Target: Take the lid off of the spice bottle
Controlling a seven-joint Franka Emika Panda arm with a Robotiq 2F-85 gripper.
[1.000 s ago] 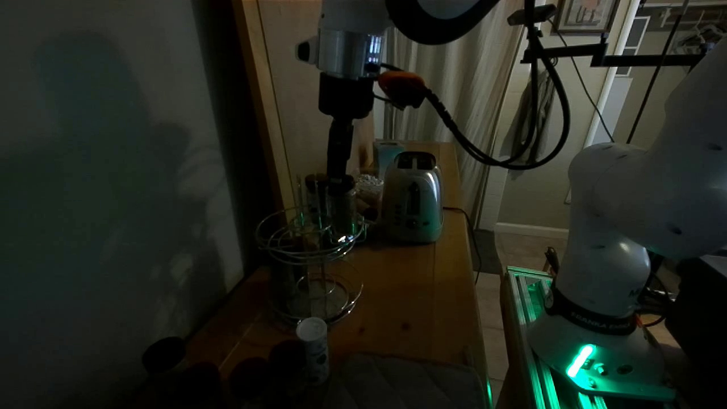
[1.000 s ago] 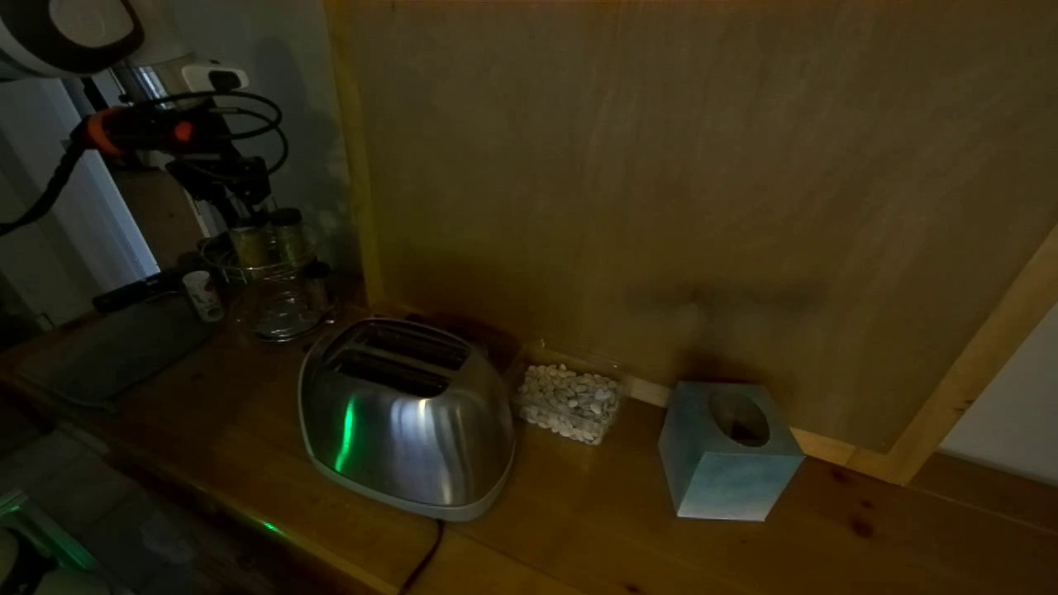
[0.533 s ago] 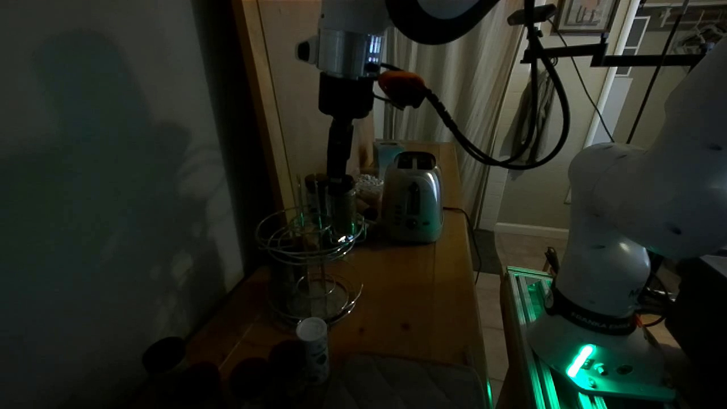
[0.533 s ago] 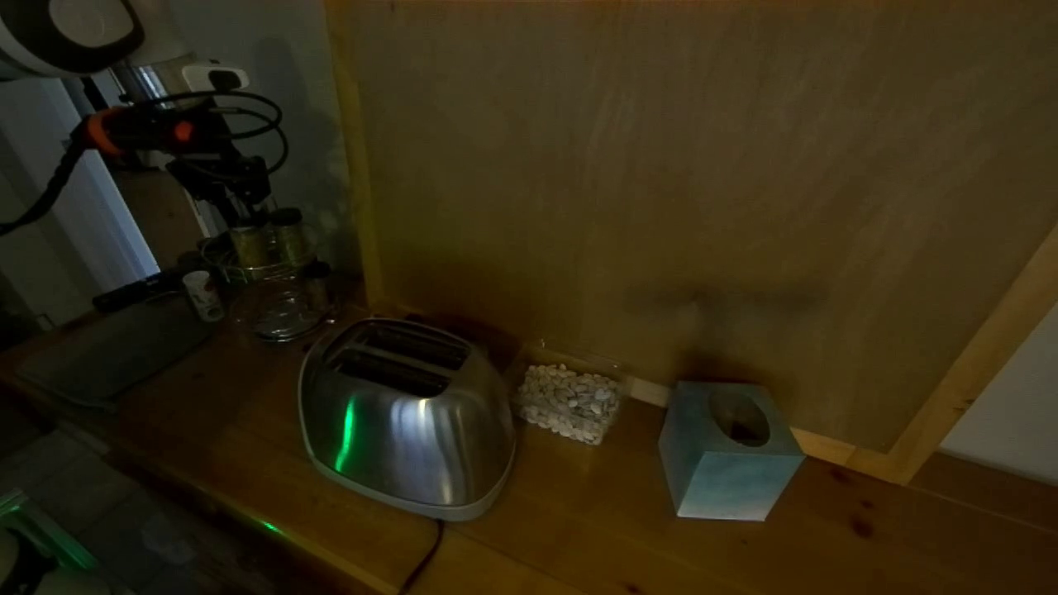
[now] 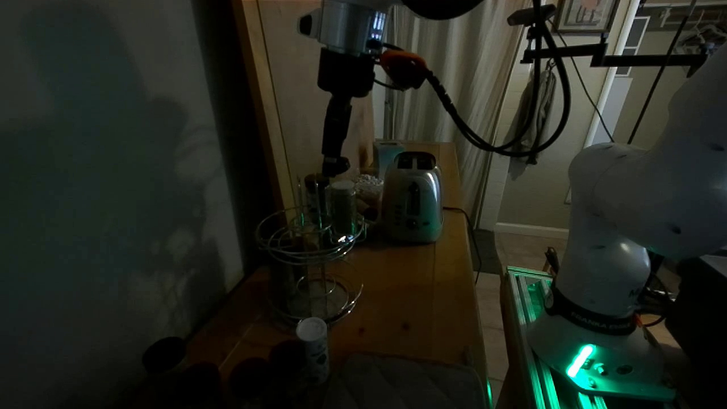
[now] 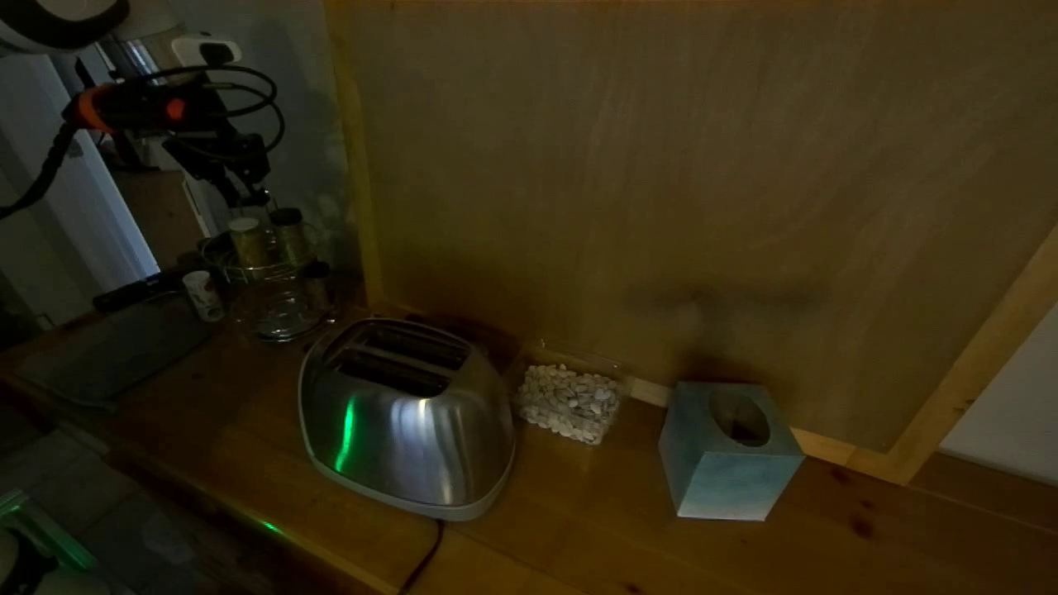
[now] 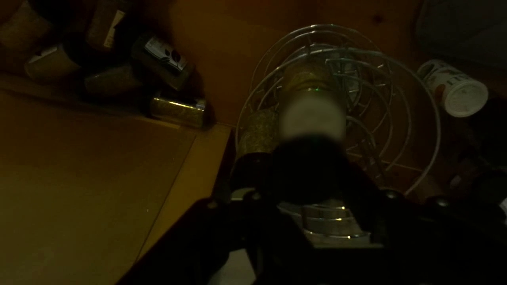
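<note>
Lid (image 7: 311, 170) hangs pinched between 2 fingers (image 5: 336, 128), off its bottle (image 5: 343, 210).

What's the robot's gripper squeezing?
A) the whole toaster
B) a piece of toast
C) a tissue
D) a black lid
D: a round black lid is pinched in the gripper, held above and apart from the spice bottle, whose pale top shows bare in both exterior views.
</note>
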